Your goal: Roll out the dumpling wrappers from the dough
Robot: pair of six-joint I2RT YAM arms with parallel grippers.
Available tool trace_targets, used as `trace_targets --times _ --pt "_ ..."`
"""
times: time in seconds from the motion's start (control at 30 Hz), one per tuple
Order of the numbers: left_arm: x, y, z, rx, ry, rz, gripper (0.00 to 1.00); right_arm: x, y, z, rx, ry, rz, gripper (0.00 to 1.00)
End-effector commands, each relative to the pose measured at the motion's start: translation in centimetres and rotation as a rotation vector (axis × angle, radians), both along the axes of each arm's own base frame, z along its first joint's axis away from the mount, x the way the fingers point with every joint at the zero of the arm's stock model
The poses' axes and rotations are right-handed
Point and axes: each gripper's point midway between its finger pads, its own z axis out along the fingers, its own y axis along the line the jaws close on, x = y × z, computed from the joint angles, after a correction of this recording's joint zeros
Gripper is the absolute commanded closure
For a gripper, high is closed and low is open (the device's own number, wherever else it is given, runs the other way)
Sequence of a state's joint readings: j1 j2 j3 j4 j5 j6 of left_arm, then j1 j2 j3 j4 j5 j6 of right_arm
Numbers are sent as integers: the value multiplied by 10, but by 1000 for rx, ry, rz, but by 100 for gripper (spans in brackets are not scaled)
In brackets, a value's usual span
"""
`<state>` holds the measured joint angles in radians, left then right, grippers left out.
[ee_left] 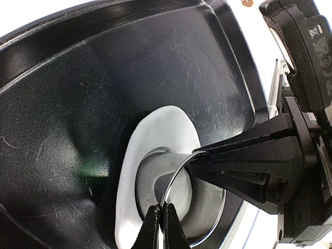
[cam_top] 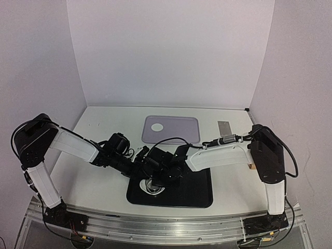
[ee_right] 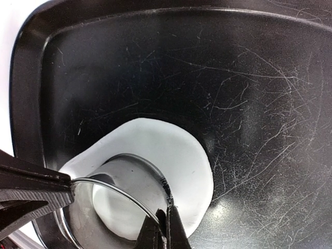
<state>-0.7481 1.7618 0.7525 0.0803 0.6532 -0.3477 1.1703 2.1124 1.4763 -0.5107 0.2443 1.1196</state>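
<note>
A flat white sheet of dough [ee_right: 171, 155] lies on the black tray [ee_right: 155, 57], also seen in the left wrist view [ee_left: 161, 129]. A small steel ring [ee_right: 124, 176] stands pressed onto the dough. My left gripper [ee_left: 160, 213] is shut on the ring's rim [ee_left: 174, 181] on one side. My right gripper [ee_right: 165, 218] is shut on the rim at the opposite side. In the top view both grippers meet over the ring [cam_top: 154, 187] on the black tray [cam_top: 197, 192]. One round white dumpling wrapper [cam_top: 157, 126] lies on the grey tray [cam_top: 181, 129] behind.
A small grey rectangular piece [cam_top: 224, 127] lies to the right of the grey tray. White walls close in the back and both sides. The black tray sits near the table's front edge, between the arm bases.
</note>
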Motion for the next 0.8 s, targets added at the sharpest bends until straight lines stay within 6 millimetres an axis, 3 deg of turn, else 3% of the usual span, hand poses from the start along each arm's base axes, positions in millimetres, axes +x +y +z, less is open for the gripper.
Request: trace_targets --times 0.0,0.17,0.27,0.37,0.5,0.57,0.63,0.77 --pt "-81 49 -79 332 243 -81 100 -12 -13 -75 -200 79 42 100" --pt "-58 57 -73 362 182 -28 100 -12 17 -69 -157 53 125 100" --pt "-64 61 -71 361 185 -50 100 -19 22 -65 -125 76 184 100" --pt "-76 71 -71 380 205 -67 100 -40 28 -66 -120 106 287 100" --pt "-90 69 -64 326 205 -100 100 -57 0 -73 -182 114 289 100" --pt "-97 64 -63 312 193 -136 100 -54 -16 -72 -214 86 256 100" --pt "-102 55 -61 285 198 -182 100 -45 -19 -65 -227 27 262 100" --pt "-100 48 -65 297 201 -204 100 -25 1 -53 -214 -103 335 100"
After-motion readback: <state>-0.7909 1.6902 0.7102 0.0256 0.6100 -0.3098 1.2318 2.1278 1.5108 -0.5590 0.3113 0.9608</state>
